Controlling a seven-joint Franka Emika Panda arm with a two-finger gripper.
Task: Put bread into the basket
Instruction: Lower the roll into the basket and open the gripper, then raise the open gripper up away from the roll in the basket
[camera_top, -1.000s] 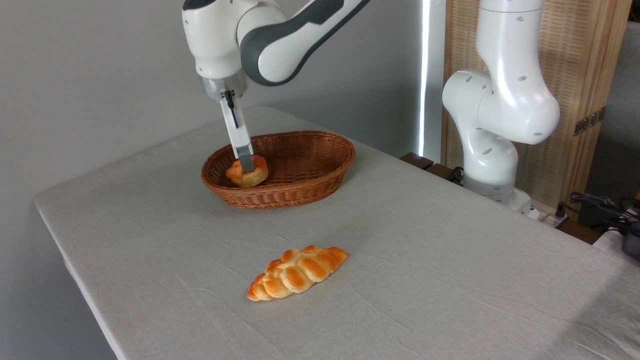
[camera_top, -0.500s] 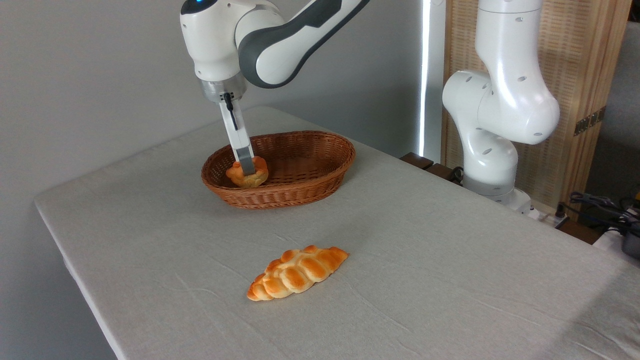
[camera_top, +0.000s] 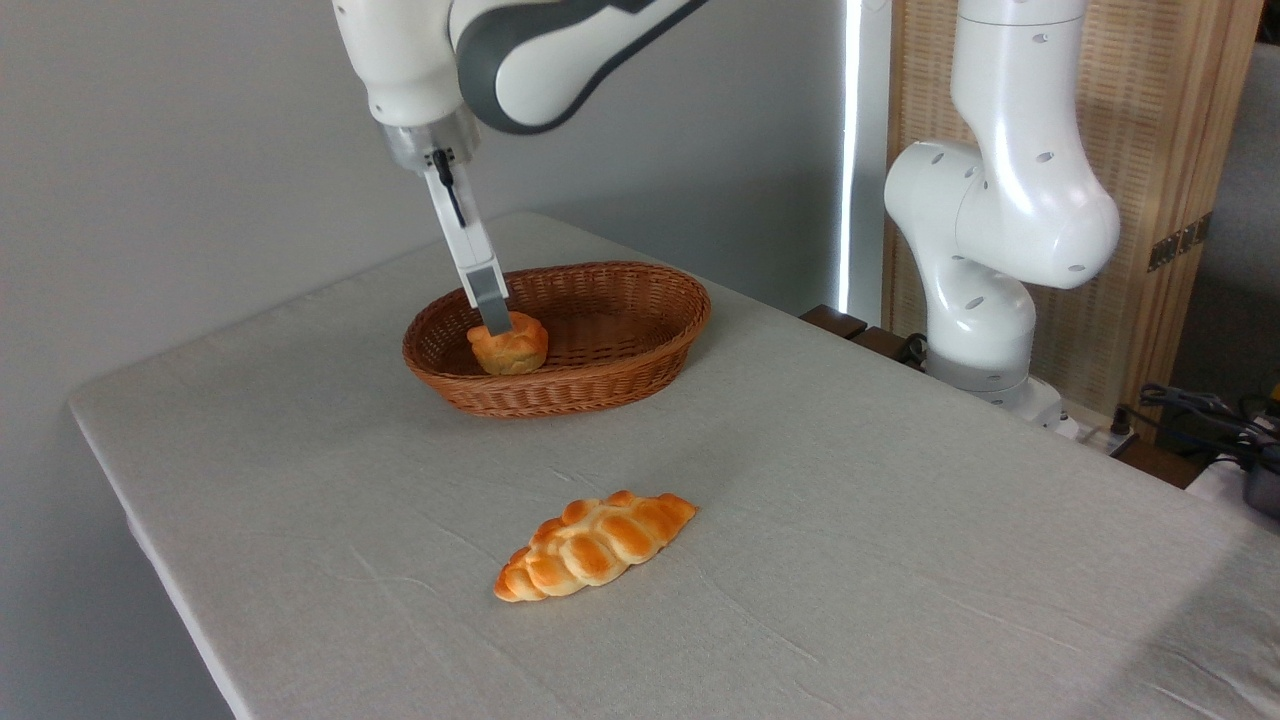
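The bread (camera_top: 510, 345), a small round golden bun, sits upright on the floor of the brown wicker basket (camera_top: 640, 300), in its left half. My gripper (camera_top: 494, 322) hangs just above the bun's upper left edge, its long fingers pointing down into the basket. I see it side-on, so only the near finger (camera_top: 484, 285) shows. The bun rests on its own and is not held, and the gripper is open.
A longer braided loaf (camera_top: 595, 545) lies on the grey tablecloth (camera_top: 900, 520) nearer the front. The arm's white base (camera_top: 985, 300) stands at the table's right rear edge, and cables (camera_top: 1200, 410) lie further right. The table's left edge falls off at the left.
The gripper has let go of the bun and risen up and slightly left. The bun has settled upright, a little further right in the basket.
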